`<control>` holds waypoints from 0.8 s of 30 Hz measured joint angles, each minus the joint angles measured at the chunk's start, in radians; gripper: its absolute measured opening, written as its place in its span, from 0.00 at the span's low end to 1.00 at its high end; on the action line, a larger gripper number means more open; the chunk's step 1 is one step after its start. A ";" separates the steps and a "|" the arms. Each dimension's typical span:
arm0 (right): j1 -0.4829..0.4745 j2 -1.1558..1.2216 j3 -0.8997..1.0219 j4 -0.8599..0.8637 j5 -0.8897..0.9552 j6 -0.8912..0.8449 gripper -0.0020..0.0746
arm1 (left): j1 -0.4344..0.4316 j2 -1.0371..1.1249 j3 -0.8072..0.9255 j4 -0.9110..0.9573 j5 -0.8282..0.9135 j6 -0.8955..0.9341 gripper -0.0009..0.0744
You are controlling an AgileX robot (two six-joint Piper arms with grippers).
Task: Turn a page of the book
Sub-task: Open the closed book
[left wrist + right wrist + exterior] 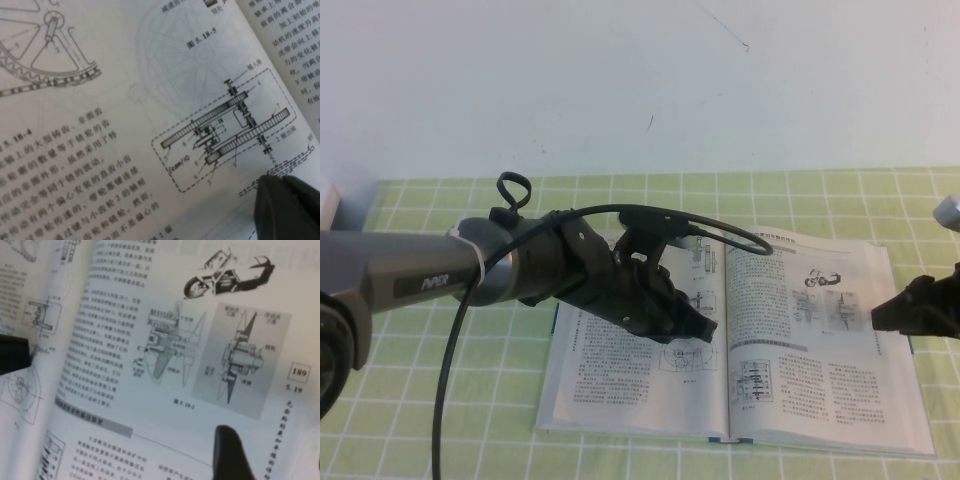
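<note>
**Ana:** Left gripper [705, 327] first: where is it, and why there?

**Ben:** It sits low over the left-hand leaf of the book [740, 340], close to the spine. Its dark tip shows in the left wrist view just over a gear drawing. I'd judge it is there to steady that side, or it has simply reached in near the fold. Whether it touches the paper I cannot tell.

**Ana:** Are its fingers apart or together?

**Ben:** Together. Only one dark tip shows in the wrist view, and from above the end reads as a single dark mass. Nothing seems to be held.

**Ana:** And the right gripper [892, 312]?

**Ben:** At the outer edge of the page [825, 340] on the right side, about halfway along it. That edge is where a leaf is easiest to lift, so the placement suits a turn from right to left. Its wrist view shows one dark finger [231, 452] over the printed sheet near the number 189. I cannot tell how wide it stands, and no paper looks pinched.

**Ana:** The book itself?

**Ben:** Lying open and flat on the green checked cloth [420, 400], both leaves down. No page is raised yet, so the turn looks not yet begun.
</note>
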 joint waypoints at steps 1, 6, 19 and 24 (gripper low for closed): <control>0.000 0.011 0.000 0.006 0.000 0.000 0.50 | 0.000 0.000 0.000 -0.002 0.000 0.000 0.01; 0.000 0.050 0.000 0.038 0.008 -0.004 0.50 | 0.000 0.000 0.000 -0.007 0.000 0.000 0.01; 0.000 0.084 -0.002 0.102 0.028 -0.024 0.50 | 0.000 0.000 0.000 -0.013 0.002 0.000 0.01; -0.002 0.086 -0.002 0.122 0.041 -0.024 0.50 | 0.000 0.000 0.000 -0.015 0.000 0.002 0.01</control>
